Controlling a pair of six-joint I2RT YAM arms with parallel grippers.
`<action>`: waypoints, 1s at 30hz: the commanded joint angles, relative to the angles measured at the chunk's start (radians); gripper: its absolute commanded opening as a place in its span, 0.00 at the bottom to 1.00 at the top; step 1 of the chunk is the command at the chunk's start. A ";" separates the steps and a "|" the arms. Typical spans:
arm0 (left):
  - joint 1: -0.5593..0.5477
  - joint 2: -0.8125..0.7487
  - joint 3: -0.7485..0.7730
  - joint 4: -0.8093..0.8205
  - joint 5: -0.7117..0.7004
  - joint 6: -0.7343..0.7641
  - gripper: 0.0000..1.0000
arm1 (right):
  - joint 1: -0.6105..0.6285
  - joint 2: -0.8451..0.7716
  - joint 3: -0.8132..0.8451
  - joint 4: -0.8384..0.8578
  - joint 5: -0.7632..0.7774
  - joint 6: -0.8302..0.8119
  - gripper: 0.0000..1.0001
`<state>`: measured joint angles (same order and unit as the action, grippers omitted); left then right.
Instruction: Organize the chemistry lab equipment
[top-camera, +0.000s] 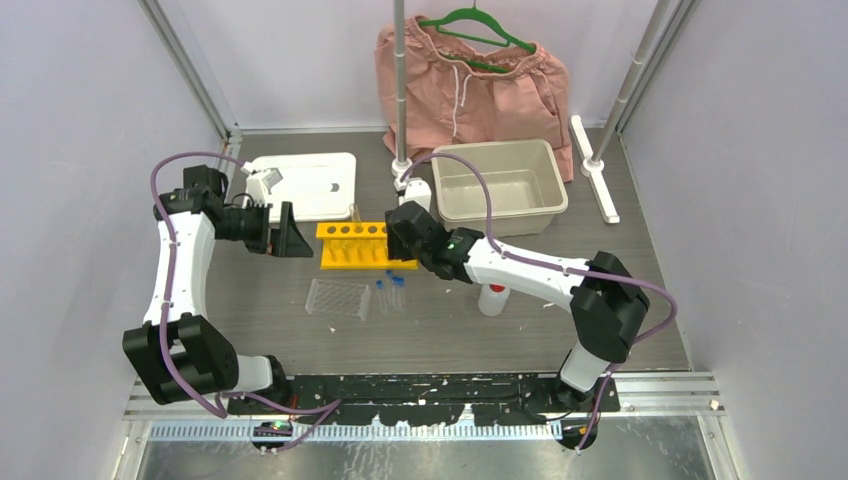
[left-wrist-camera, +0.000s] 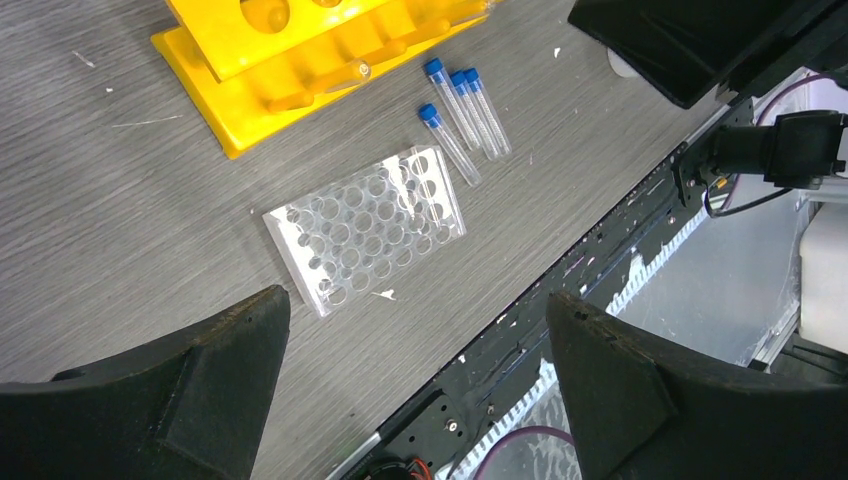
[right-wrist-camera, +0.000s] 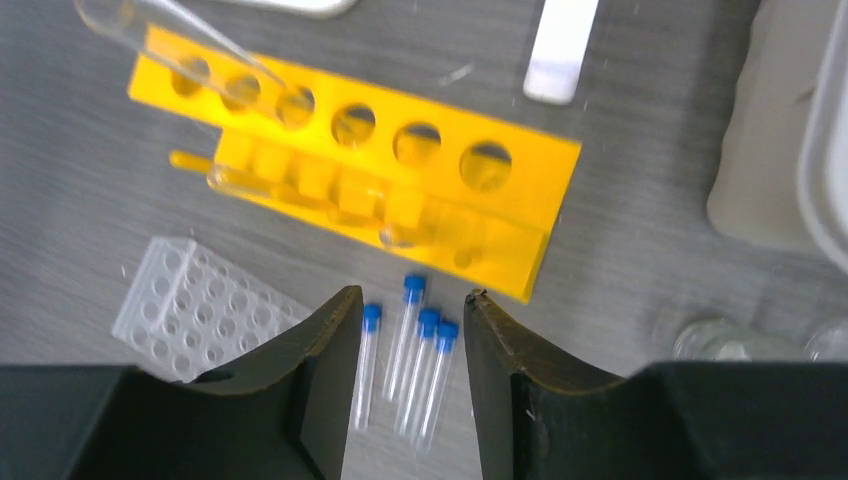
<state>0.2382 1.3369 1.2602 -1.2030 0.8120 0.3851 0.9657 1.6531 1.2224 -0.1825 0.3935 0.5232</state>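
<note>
The yellow holed rack (top-camera: 352, 245) stands mid-table, with one clear glass tube (right-wrist-camera: 180, 35) leaning in a hole and another lying on its base. Several blue-capped tubes (top-camera: 390, 290) lie flat in front of it, next to the clear plastic tray (top-camera: 338, 298). My right gripper (right-wrist-camera: 413, 300) is open and empty, hovering well above the tubes (right-wrist-camera: 405, 350); in the top view it (top-camera: 405, 250) is over the rack's right end. My left gripper (top-camera: 298, 240) is wide open and empty left of the rack, and its wrist view (left-wrist-camera: 420, 320) shows the tray (left-wrist-camera: 365, 225), the tubes (left-wrist-camera: 462, 115) and the rack (left-wrist-camera: 290, 50). The white squeeze bottle (top-camera: 492, 298) lies under my right forearm. Small clear beakers (right-wrist-camera: 715, 338) are blurred at the right.
A beige bin (top-camera: 497, 185) sits at the back right and a white flat board (top-camera: 305, 185) at the back left. A metal stand pole (top-camera: 400, 90) rises behind the rack. Pink shorts on a green hanger (top-camera: 470, 80) hang at the back wall. A white strip (top-camera: 594, 165) lies far right.
</note>
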 joint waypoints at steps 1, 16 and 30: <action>0.011 -0.017 0.043 -0.028 0.016 0.034 1.00 | 0.029 -0.050 -0.010 -0.158 -0.086 0.078 0.47; 0.015 -0.038 0.047 -0.056 0.011 0.043 1.00 | 0.090 0.130 -0.021 -0.214 -0.087 0.160 0.31; 0.014 -0.041 0.064 -0.074 0.014 0.049 1.00 | 0.088 0.210 -0.016 -0.191 -0.022 0.156 0.27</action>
<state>0.2447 1.3216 1.2850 -1.2594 0.8097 0.4236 1.0557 1.8465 1.1744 -0.4026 0.3313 0.6643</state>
